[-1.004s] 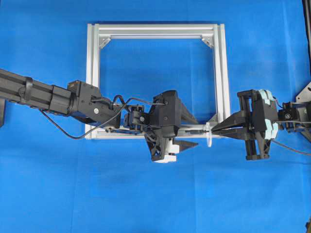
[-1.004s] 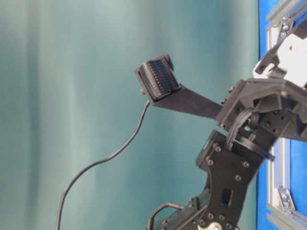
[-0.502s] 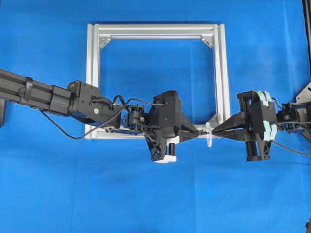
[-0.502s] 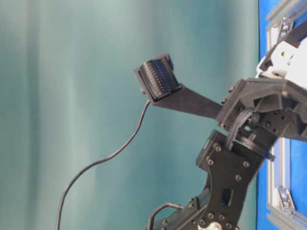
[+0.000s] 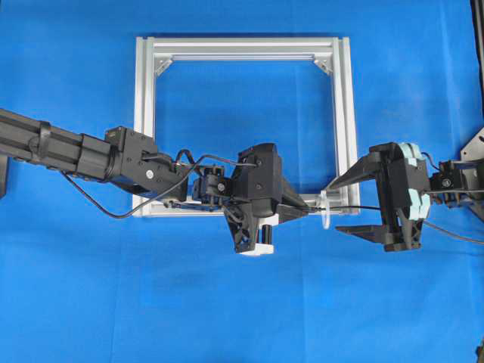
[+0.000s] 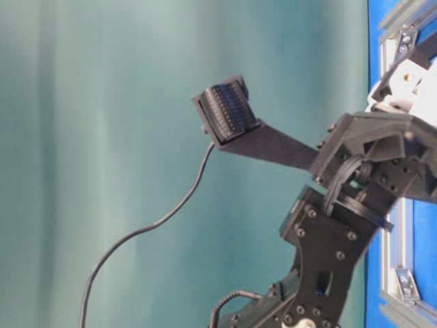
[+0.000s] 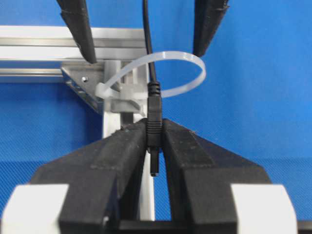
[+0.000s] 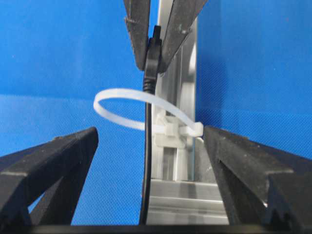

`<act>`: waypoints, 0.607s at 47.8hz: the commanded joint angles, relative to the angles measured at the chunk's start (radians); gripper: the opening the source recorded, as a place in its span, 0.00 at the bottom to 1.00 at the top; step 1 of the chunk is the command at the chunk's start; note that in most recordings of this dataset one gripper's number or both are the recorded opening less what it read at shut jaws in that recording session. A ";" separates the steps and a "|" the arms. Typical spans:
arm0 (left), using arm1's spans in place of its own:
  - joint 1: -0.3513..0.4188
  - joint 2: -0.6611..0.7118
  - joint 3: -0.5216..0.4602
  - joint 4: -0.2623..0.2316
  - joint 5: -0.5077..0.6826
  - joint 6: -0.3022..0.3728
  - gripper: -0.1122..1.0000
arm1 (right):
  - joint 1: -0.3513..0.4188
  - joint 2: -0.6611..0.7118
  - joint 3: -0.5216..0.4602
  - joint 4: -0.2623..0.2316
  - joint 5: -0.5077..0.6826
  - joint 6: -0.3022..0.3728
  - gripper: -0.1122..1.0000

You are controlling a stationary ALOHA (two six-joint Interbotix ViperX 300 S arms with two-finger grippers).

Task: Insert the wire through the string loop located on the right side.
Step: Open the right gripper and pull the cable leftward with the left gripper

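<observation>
- Left wrist view, nearest: left gripper (image 7: 155, 139) now clamping the small dark plug of the thin black wire (image 7: 154, 105), having closed moments ago.
- Passing beyond through the whitish translucent string loop (image 7: 168, 73) on the silver aluminium frame (image 7: 44, 39).
- Farther off: right gripper (image 5: 349, 203) having just sprung wide, holding nothing; handover apparently done.

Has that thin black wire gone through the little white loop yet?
Yes. The wire passes through the loop, and the left gripper pinches its plug on the near side.
</observation>
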 commanded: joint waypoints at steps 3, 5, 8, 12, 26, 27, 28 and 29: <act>-0.003 -0.055 0.028 0.003 -0.002 0.003 0.17 | 0.002 -0.006 -0.014 0.002 0.002 -0.002 0.95; -0.002 -0.074 0.049 0.003 -0.002 0.003 0.17 | 0.002 -0.006 -0.014 0.002 0.005 -0.002 0.95; -0.003 -0.103 0.087 0.003 -0.003 0.003 0.17 | 0.002 -0.005 -0.014 0.000 0.008 -0.002 0.95; -0.005 -0.153 0.158 0.003 -0.006 0.000 0.17 | 0.002 -0.006 -0.014 0.000 0.011 -0.002 0.95; -0.008 -0.327 0.413 0.003 -0.038 -0.011 0.17 | 0.003 -0.006 -0.014 -0.003 0.012 -0.003 0.95; -0.006 -0.336 0.430 0.003 -0.040 -0.011 0.17 | 0.003 -0.006 -0.014 -0.002 0.012 -0.003 0.95; -0.009 -0.350 0.454 0.003 -0.043 -0.012 0.17 | 0.002 -0.005 -0.014 -0.003 0.012 -0.003 0.95; -0.009 -0.359 0.471 0.003 -0.046 -0.012 0.17 | 0.002 -0.006 -0.014 -0.003 0.012 -0.003 0.95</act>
